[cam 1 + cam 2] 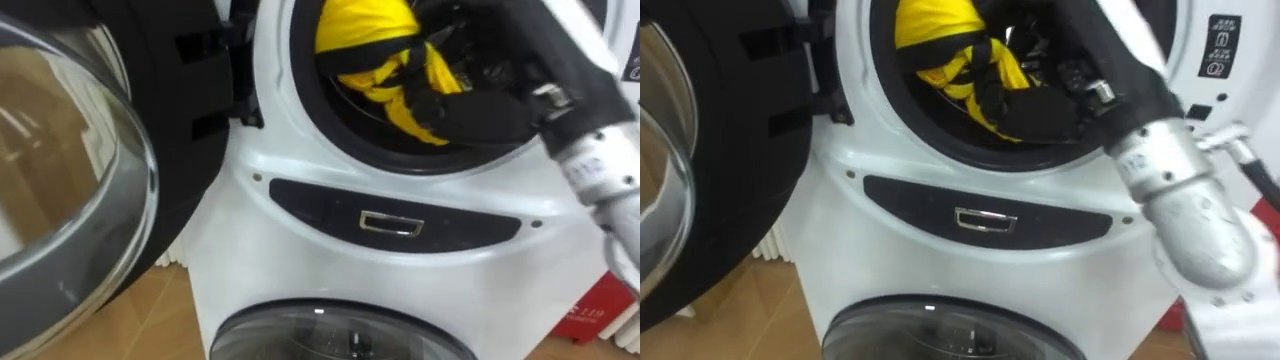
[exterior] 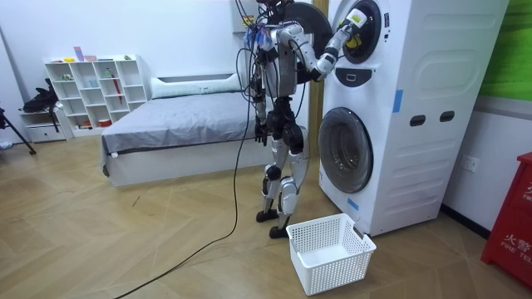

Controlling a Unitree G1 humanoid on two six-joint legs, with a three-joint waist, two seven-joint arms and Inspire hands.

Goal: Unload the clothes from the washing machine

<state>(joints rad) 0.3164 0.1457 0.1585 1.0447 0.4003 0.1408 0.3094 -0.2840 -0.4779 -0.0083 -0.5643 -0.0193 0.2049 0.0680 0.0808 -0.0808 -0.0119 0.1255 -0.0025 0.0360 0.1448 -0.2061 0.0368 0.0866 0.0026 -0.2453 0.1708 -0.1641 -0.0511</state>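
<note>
The robot stands right up against the stacked washing machine (image 2: pixel 399 108), right arm raised into the top drum. Yellow and black clothes (image 1: pixel 365 30) lie bunched inside, upper centre of the eye view. The right robot hand (image 1: pixel 475 110) is pressed in among them, and I can't tell whether it grips. The open door (image 1: pixel 60 160) fills the left side. The left robot hand (image 2: pixel 263 130) hangs low, open. A white basket (image 2: pixel 331 249) sits on the floor by its feet, and the bed (image 2: pixel 174 124) is behind.
</note>
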